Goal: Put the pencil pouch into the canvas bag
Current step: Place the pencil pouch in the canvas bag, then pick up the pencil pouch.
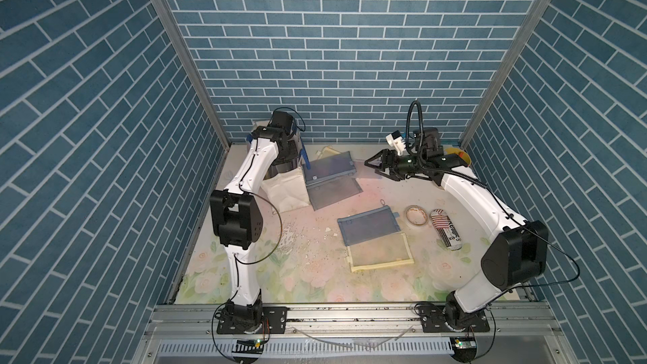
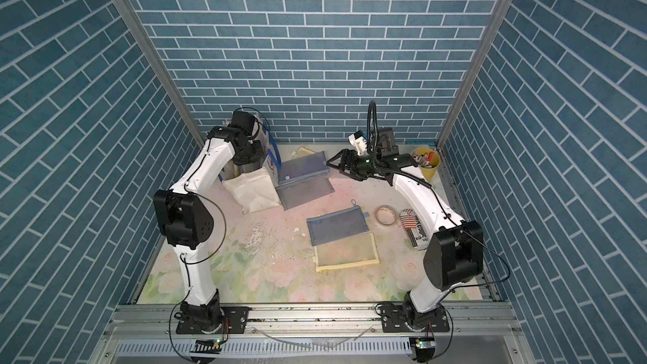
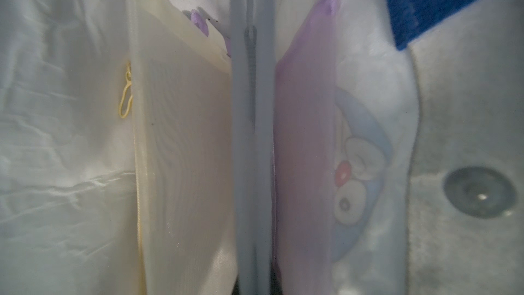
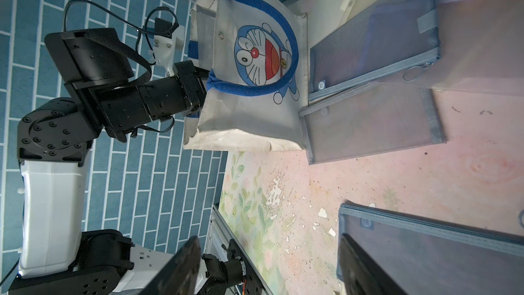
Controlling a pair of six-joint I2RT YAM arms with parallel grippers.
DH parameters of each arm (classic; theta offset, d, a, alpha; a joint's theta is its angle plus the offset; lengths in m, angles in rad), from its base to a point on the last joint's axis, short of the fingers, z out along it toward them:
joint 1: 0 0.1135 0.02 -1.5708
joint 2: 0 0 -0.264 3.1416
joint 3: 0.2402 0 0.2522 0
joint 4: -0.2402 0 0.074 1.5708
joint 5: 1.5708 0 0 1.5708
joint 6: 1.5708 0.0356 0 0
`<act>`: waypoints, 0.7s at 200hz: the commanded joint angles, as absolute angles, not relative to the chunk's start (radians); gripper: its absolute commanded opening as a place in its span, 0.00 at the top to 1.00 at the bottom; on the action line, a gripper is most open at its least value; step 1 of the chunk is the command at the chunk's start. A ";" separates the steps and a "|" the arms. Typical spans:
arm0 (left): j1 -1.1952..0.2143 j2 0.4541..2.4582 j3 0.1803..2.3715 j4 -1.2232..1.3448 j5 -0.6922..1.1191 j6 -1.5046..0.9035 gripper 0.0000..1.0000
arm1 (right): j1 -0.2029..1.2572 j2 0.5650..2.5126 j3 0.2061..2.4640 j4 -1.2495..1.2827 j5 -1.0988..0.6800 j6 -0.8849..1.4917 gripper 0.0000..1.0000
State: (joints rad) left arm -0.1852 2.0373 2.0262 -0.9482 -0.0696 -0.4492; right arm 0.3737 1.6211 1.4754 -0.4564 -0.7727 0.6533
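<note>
Only the left wrist view looks inside the boxy off-white canvas bag with blue strap handles (image 3: 459,109). There, 3 flat pouches stand on edge side by side: a cream mesh pouch (image 3: 184,151), the grey-blue pencil pouch (image 3: 252,166) in the middle, and a lilac pouch (image 3: 303,151). The right wrist view shows the left gripper (image 4: 195,86), sunk in the bag's mouth. Its fingers are hidden but nearly together; I cannot tell whether they are clamped on anything.

In both top views the bag stands in the back left corner, with 2 grey-blue mesh pouches (image 1: 331,169) overlapped against its right side. Just right of them hovers the right gripper (image 1: 371,164), jaws wide apart, holding nothing. A top view shows the yellow pen bucket (image 2: 425,166) in the back right corner.

Mid-table, a blue mesh pouch (image 1: 366,224) overlaps a yellow-edged mesh pouch (image 1: 380,252). Right of them lie a tape roll (image 1: 416,216) and a printed cylinder (image 1: 446,231) on its side. Open room lies along the front edge and between the bag and the mid-table pouches.

The table (image 1: 297,285) wears a pale floral print, flaked white in places; blue brick-patterned walls (image 1: 332,47) close 3 sides.
</note>
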 commanded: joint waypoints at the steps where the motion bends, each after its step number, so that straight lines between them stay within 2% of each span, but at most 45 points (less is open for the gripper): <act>1: -0.170 2.037 2.043 -0.929 -0.030 -0.425 0.76 | 0.369 1.606 1.437 -0.456 -0.762 0.612 0.24; 25: -0.163 1.983 2.035 -0.936 -0.073 -0.429 0.49 | 0.366 1.591 1.427 -0.474 -0.738 0.612 0.25; 37: -0.159 1.940 2.025 -0.926 -0.081 -0.427 0.40 | 0.365 1.569 1.413 -0.482 -0.702 0.630 0.25; 89: -0.207 1.790 2.079 -1.007 -0.171 -0.342 0.32 | 0.345 1.455 1.176 -0.467 -0.556 0.775 0.25; 114: -0.310 1.758 2.077 -1.050 -0.117 -0.310 0.30 | 0.329 1.414 1.054 -0.453 -0.548 0.810 0.25; 140: -0.459 1.772 2.023 -1.020 0.020 -0.321 0.26 | 0.319 1.413 0.947 -0.406 -0.575 0.844 0.25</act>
